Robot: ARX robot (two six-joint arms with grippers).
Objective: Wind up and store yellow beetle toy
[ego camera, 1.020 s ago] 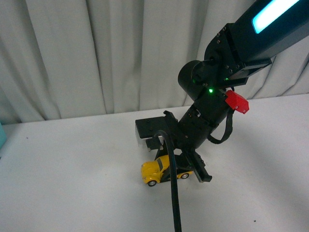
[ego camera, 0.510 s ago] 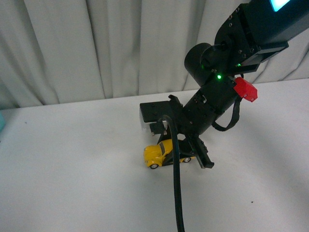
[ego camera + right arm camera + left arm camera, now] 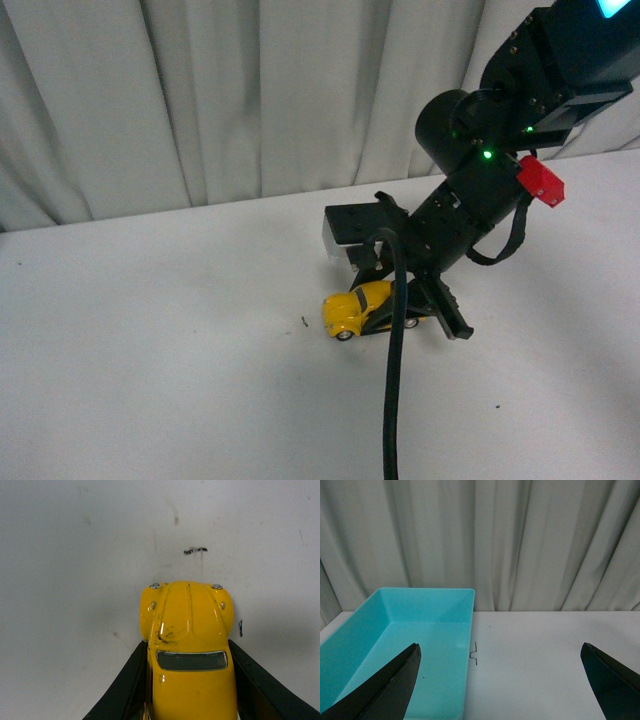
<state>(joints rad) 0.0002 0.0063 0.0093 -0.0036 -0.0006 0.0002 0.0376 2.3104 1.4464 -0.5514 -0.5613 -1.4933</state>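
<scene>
The yellow beetle toy (image 3: 352, 307) is held low over the white table (image 3: 150, 340), its nose pointing left in the front view. My right gripper (image 3: 374, 317) is shut on the toy's sides from behind. In the right wrist view the yellow beetle toy (image 3: 187, 630) fills the lower middle, with my right gripper (image 3: 187, 652) clamping its body behind the dark windscreen between the black fingers (image 3: 127, 680). Whether the wheels touch the table I cannot tell. My left gripper (image 3: 501, 650) stands open with nothing between its fingers (image 3: 390, 687), above the table beside a teal bin.
A teal bin (image 3: 420, 602) with nothing in it sits on the table against the grey curtain (image 3: 520, 540). A small bent wire (image 3: 475, 654) lies next to its side. A black cable (image 3: 392, 400) hangs down from the right arm.
My right gripper has carried the beetle toy to the right across the table. Its hold on the toy is unchanged.
</scene>
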